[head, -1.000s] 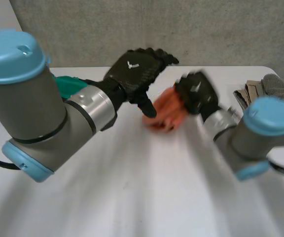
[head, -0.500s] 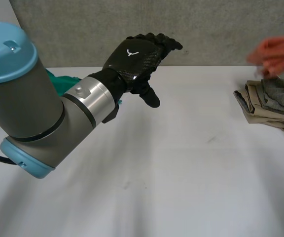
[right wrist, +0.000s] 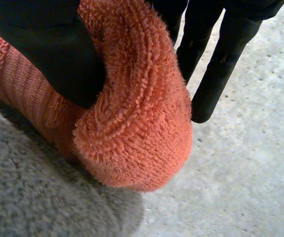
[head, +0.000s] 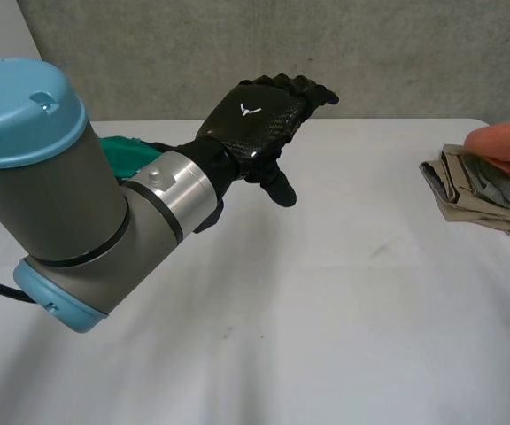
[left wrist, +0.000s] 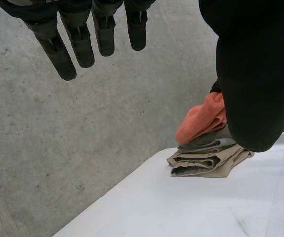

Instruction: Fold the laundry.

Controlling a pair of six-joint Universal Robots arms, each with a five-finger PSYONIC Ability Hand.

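Orange towel [right wrist: 132, 123] sits on top of the folded pile [head: 476, 190] at the right side of the table [head: 326, 310]. Your right hand [right wrist: 38, 54] pinches it between thumb and straight fingers. Set it flat on the pile, then let go slowly so nothing slides. Your left hand [head: 268, 133] hovers near the back middle of the table, fingers straight and slightly spread, holding nothing. Its back has a small white mark [head: 249, 111], with no words to read.

light: bright, diffuse | source: perhaps overhead | table [head: 343, 301]: evenly lit
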